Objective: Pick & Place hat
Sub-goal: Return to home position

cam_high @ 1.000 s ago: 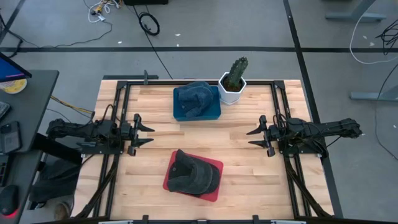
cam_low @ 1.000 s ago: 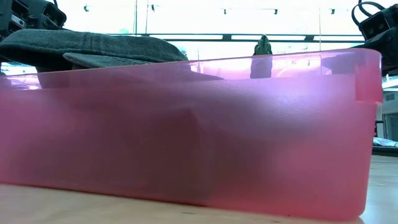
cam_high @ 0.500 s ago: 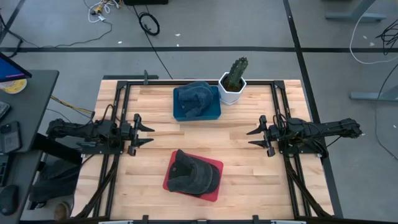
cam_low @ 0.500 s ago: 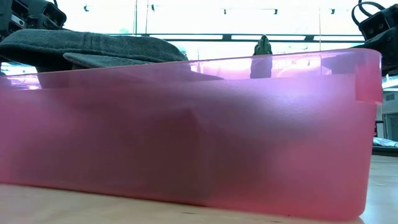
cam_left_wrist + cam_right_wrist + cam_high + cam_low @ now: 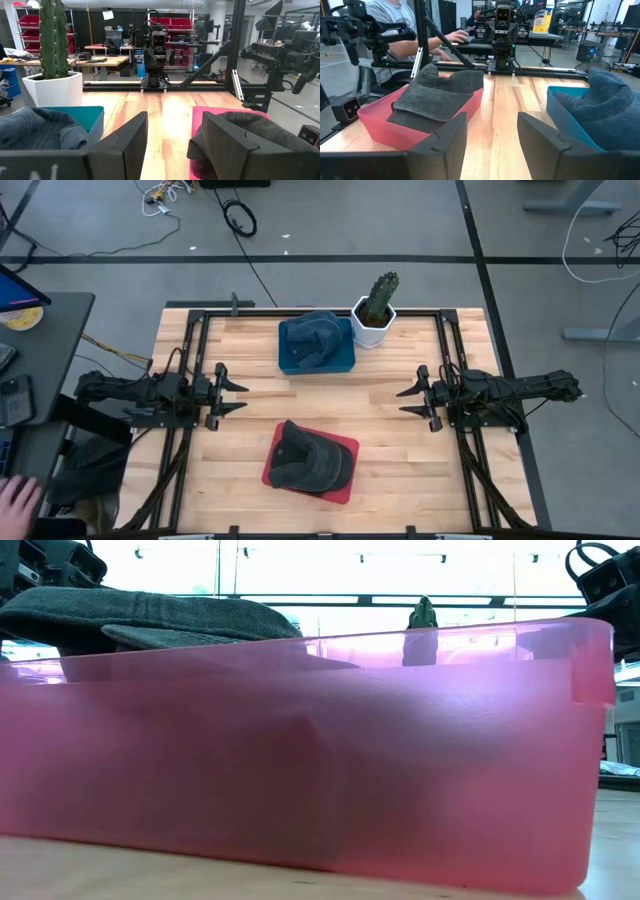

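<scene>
Dark caps [image 5: 310, 462] heaped in pink bin [image 5: 346, 484]

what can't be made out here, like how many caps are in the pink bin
Cap count: high view shows only the top black cap in the pink bin; any beneath are covered.
Low view: the bin's tinted wall blocks most of the table behind.
Blue bin: crumpled blue fabric, kind unclear.
Person: torso and arms in the right wrist view, head cut by its edge.
</scene>
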You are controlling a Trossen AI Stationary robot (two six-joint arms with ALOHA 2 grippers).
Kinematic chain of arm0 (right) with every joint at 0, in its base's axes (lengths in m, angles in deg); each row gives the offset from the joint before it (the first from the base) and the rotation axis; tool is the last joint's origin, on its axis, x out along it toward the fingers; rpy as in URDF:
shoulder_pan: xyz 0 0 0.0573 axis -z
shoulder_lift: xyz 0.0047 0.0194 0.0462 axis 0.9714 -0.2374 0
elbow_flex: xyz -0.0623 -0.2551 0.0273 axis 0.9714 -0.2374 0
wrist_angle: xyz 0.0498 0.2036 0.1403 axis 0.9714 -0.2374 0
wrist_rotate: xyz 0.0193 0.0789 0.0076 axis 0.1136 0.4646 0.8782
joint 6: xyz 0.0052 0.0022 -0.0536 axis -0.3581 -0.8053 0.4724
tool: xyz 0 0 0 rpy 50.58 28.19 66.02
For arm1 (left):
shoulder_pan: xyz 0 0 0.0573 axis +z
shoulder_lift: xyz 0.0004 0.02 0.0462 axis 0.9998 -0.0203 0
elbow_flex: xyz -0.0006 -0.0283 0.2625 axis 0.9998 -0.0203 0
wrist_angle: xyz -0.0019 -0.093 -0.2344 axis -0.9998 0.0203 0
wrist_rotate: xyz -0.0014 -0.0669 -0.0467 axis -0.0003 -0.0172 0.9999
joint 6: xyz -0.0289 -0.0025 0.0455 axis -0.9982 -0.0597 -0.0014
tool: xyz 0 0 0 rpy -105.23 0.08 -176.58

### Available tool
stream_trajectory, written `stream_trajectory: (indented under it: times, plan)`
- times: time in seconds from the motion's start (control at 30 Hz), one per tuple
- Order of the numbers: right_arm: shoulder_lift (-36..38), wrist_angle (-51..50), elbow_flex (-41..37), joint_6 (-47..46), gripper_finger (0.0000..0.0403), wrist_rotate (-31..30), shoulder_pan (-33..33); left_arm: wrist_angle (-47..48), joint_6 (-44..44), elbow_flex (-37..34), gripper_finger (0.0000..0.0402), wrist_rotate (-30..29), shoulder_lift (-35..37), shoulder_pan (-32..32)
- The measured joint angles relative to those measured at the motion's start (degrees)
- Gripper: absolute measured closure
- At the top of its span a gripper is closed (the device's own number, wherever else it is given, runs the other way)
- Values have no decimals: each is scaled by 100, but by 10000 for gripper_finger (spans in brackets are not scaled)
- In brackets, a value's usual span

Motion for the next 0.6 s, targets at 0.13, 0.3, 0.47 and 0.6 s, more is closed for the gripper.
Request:
stream_trajectory:
  times: [0.13, 0.3, 0.47, 0.6]
  plan:
    - [-2, 0, 0, 0, 224, -1, 2, 2, -1, 0, 209, 0, 0, 0]
    - [-1, 0, 0, 1, 224, -1, 1, 2, 0, 0, 209, 0, 0, 0]
    - [0, 0, 0, 1, 224, -1, -1, 2, 0, 0, 209, 0, 0, 2]
    - [-1, 0, 0, 0, 224, 1, 1, 2, 0, 0, 209, 0, 0, 1]
